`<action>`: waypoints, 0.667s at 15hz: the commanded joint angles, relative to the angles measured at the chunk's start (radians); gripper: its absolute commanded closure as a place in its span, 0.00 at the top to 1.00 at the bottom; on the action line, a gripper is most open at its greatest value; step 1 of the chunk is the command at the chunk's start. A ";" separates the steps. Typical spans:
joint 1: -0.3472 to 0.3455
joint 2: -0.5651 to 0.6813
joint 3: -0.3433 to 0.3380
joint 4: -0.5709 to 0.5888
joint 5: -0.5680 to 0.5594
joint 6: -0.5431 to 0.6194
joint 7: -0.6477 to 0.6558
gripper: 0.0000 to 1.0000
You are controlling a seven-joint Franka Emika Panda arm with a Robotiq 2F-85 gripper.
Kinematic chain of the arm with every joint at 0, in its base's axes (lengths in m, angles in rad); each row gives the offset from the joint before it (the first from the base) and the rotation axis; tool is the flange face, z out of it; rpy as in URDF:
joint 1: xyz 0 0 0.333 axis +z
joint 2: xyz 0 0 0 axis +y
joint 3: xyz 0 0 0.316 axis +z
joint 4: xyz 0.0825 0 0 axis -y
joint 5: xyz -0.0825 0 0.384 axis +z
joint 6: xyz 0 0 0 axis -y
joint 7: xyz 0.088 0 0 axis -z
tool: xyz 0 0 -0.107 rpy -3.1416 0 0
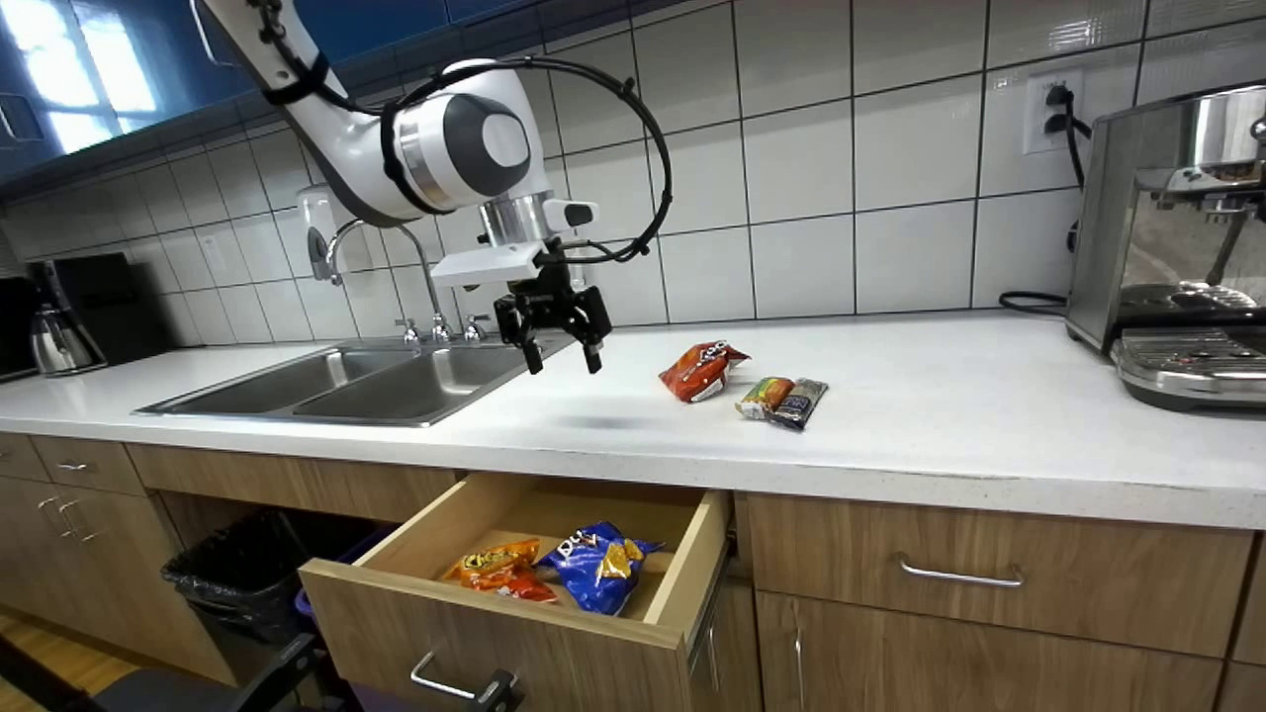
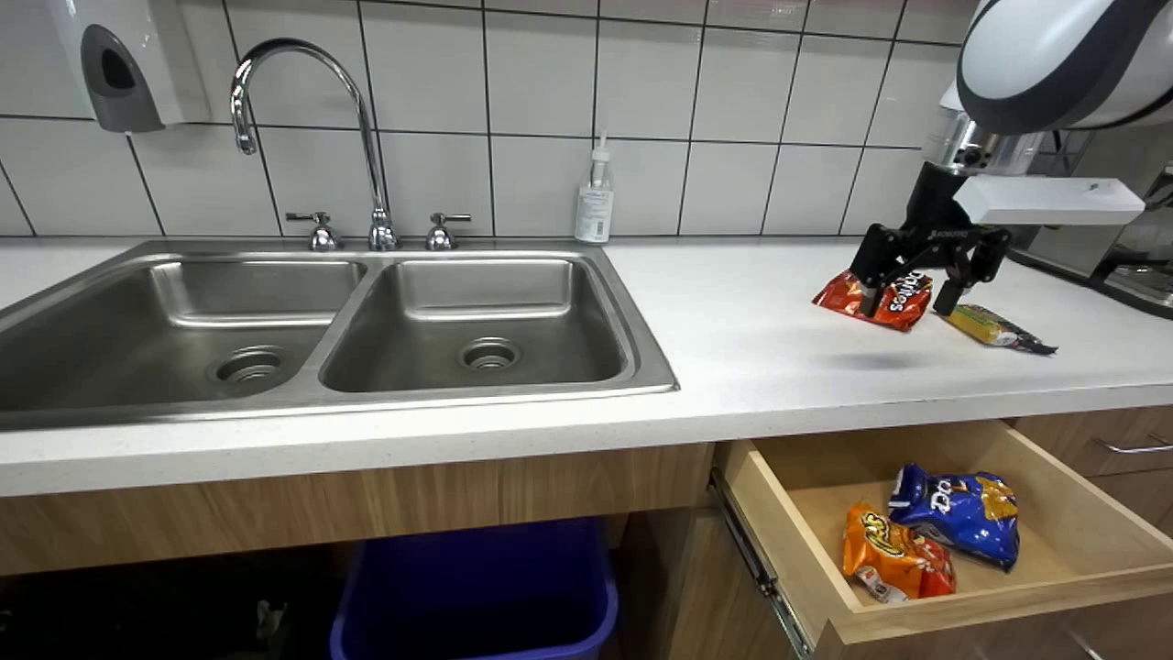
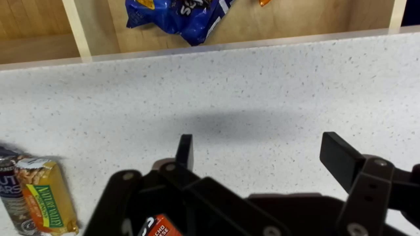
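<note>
Wrist view: tool (image 3: pixel 257 144) gapes wide over the surface (image 3: pixel 262 78), hiding most of the red bag (image 3: pixel 163 226), blue bag (image 3: pixel 174 16) cropped above!

A smoothly rounded white robot arm (image 1: pixel 356 143) sports a looping black cable (image 1: pixel 664 168) secured by black straps (image 1: pixel 297 89), with a white disc (image 1: pixel 506 140) set in a dark grey cap (image 1: pixel 463 143). A silver collar (image 1: pixel 514 220) and a flat white box (image 1: pixel 485 263) adjoin its black, two-fingered pincer (image 1: pixel 564 362), which shows round grey screws (image 3: pixel 357 229) and squared fingertips (image 3: pixel 339 159).
</note>
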 commanded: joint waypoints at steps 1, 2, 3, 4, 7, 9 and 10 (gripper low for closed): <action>-0.020 0.062 -0.005 0.107 0.007 -0.040 -0.030 1.00; -0.024 0.076 -0.006 0.131 0.011 -0.040 -0.035 1.00; -0.028 0.090 -0.006 0.155 0.018 -0.042 -0.042 1.00; -0.030 0.103 -0.008 0.176 0.019 -0.043 -0.045 1.00; -0.044 0.150 -0.008 0.248 0.027 -0.057 -0.064 1.00; -0.054 0.177 -0.007 0.291 0.034 -0.069 -0.078 1.00; -0.059 0.191 -0.008 0.315 0.035 -0.075 -0.084 1.00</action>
